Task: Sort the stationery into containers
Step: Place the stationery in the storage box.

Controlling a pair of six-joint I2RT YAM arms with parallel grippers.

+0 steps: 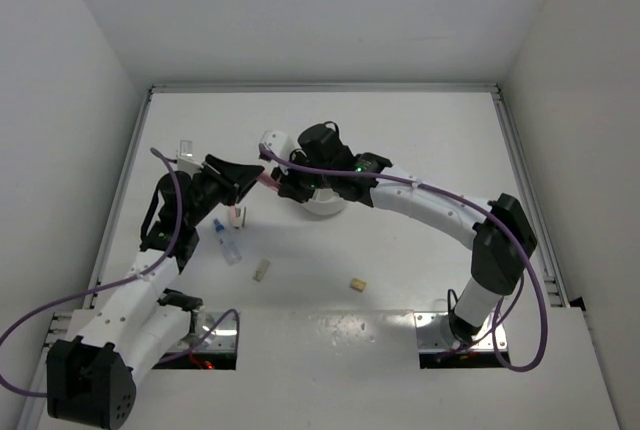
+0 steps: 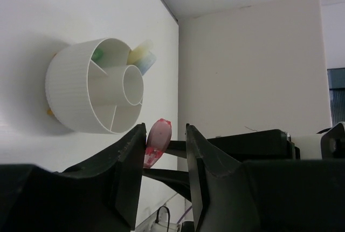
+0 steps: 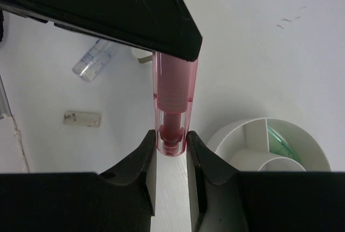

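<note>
A pink marker stick (image 1: 268,182) hangs in the air between my two grippers, left of the white divided bowl (image 1: 328,206). My right gripper (image 3: 171,147) is shut on one end of the stick (image 3: 173,100). My left gripper (image 2: 165,135) is open around the other end (image 2: 156,143), which touches only one finger; the gap is wider than the stick. The bowl (image 2: 67,94) holds green, yellow and blue sticks. A clear blue-capped tube (image 1: 226,242) and two tan eraser blocks (image 1: 261,270) (image 1: 356,284) lie on the table.
The right arm covers most of the bowl in the top view. A small pink-and-white item (image 1: 238,215) lies under the left gripper. White walls close the table on three sides. The bowl's rim (image 3: 259,127) and a green stick (image 3: 277,140) show beside my right fingers.
</note>
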